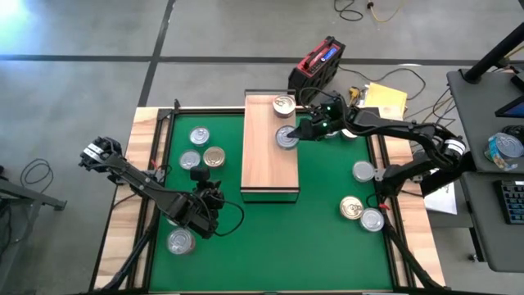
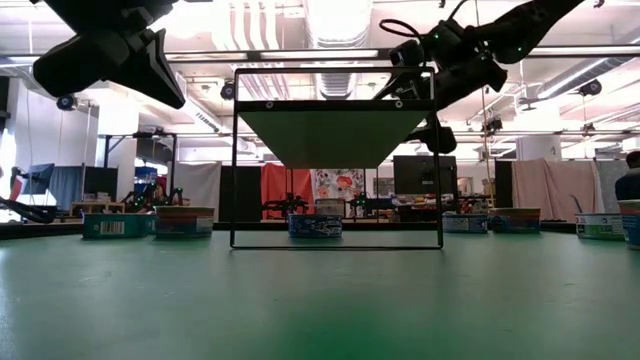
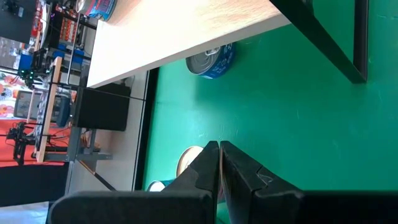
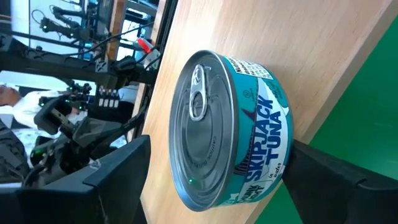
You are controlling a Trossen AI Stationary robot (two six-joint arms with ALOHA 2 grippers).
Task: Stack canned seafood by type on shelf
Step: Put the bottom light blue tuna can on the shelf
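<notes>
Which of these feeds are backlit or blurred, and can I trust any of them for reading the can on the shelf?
Low view: bright ceiling lights backlight it, so the shelf and both arms are silhouettes. Right wrist view: sharp on the tuna can, label readable, between the open right gripper fingers; background soft. High view: evenly lit. Left wrist view: the shut left gripper is sharp; the far room is blurred.

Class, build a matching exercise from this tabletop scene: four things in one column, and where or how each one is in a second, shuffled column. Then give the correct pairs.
Things
1. skipjack tuna can
2. left gripper
3. right gripper
4. gold-lidded can

Places or states
A. fingers shut, over the green mat
B. on the mat, left of the shelf
C. on the shelf, between open fingers
D. open at the shelf's right edge

Pairs: 1-C, 2-A, 3-D, 4-B
</notes>
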